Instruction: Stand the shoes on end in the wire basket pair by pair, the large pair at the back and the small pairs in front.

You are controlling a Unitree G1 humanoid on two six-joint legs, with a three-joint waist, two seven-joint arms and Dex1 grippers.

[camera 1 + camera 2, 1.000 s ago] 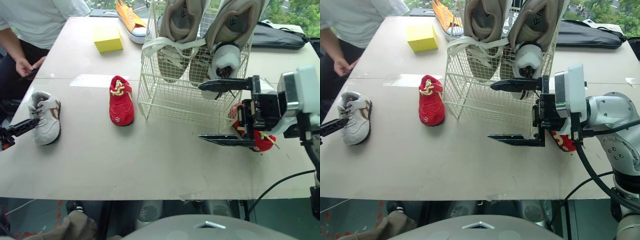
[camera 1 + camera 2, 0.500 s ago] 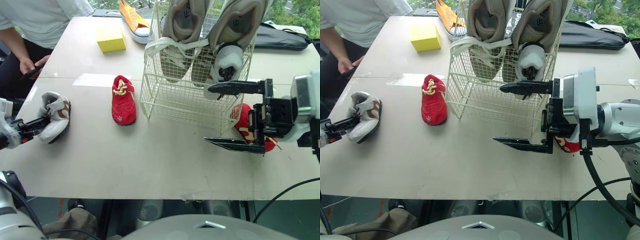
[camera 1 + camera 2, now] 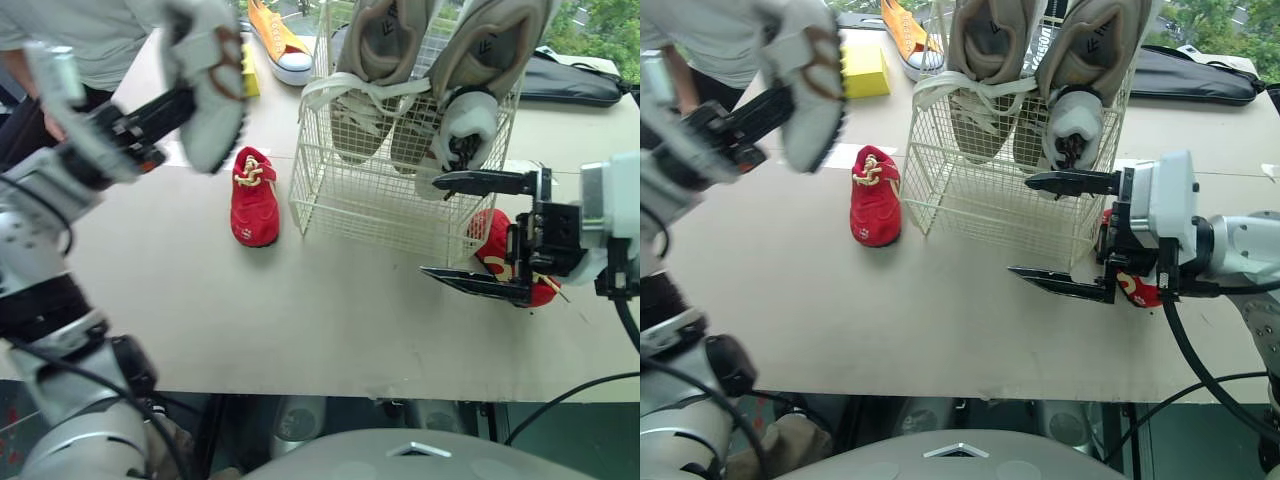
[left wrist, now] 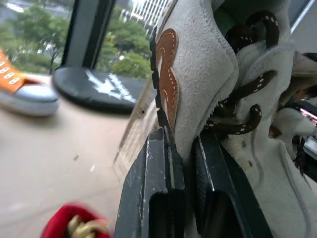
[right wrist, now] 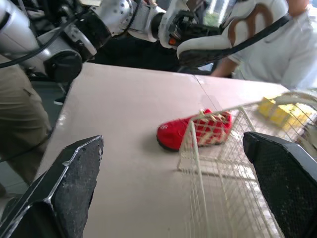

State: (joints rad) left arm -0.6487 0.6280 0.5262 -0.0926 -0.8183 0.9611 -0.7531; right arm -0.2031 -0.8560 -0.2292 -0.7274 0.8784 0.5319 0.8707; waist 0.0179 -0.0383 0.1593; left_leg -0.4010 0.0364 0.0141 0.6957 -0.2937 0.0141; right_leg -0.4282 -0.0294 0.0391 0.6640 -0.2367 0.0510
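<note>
Lifted off the desk (image 3: 300,310) since before: small grey shoe (image 3: 208,80), clamped in left end effector (image 3: 185,100), airborne left of the wire basket (image 3: 370,200)
Right end effector (image 3: 430,225) spread wide beside basket, by one red shoe (image 3: 488,232); other red shoe (image 3: 254,197) on desk left of basket; large pair (image 3: 380,60) upright in basket

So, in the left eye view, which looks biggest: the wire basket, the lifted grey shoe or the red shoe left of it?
1. Wire basket, largest.
2. Grey shoe.
3. Red shoe.
But the grey one is lifted nearer the camera, so that pair is unsure.
</note>
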